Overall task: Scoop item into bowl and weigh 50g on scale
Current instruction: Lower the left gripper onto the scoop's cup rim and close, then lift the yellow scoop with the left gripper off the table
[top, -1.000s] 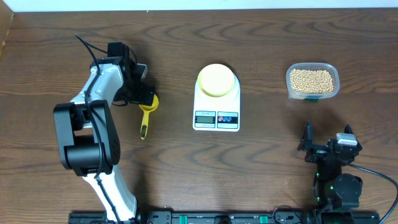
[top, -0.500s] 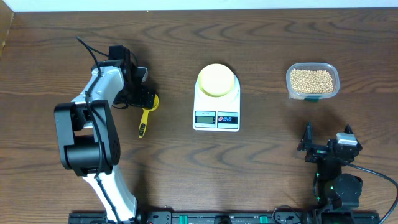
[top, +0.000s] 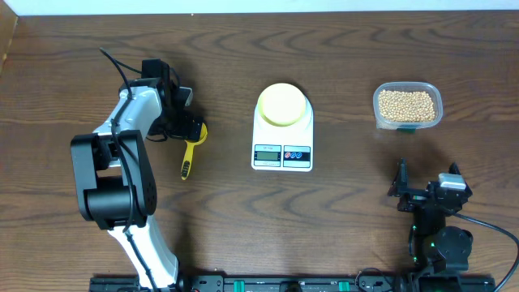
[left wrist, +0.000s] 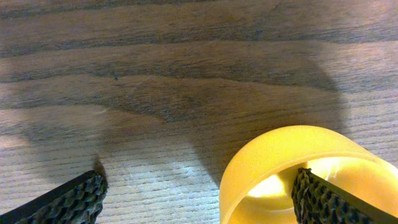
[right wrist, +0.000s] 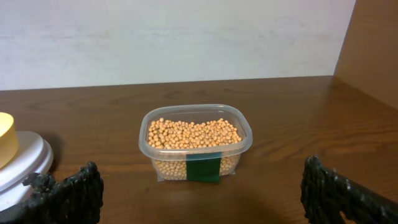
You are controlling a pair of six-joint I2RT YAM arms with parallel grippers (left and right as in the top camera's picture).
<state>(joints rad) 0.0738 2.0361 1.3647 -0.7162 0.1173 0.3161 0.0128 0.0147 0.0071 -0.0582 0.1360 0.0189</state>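
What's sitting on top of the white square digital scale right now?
A small round pale yellow-green bowl, seemingly empty, sits on the white digital scale. It hides the platform beneath.

A bright yellow long-handled scoop lies on the left half of a dark, wood-grain surface, cup toward the far edge and handle slanting back toward the near one. In the left wrist view its rounded cup fills the lower right corner, glowing inside, with shadow across the grain behind it. Well apart, on the far right, stands a clear rectangular plastic tub with rounded corners and no lid, a dark green label on its near wall. A white wall rises behind the surface; a brown wooden panel closes off the right side.
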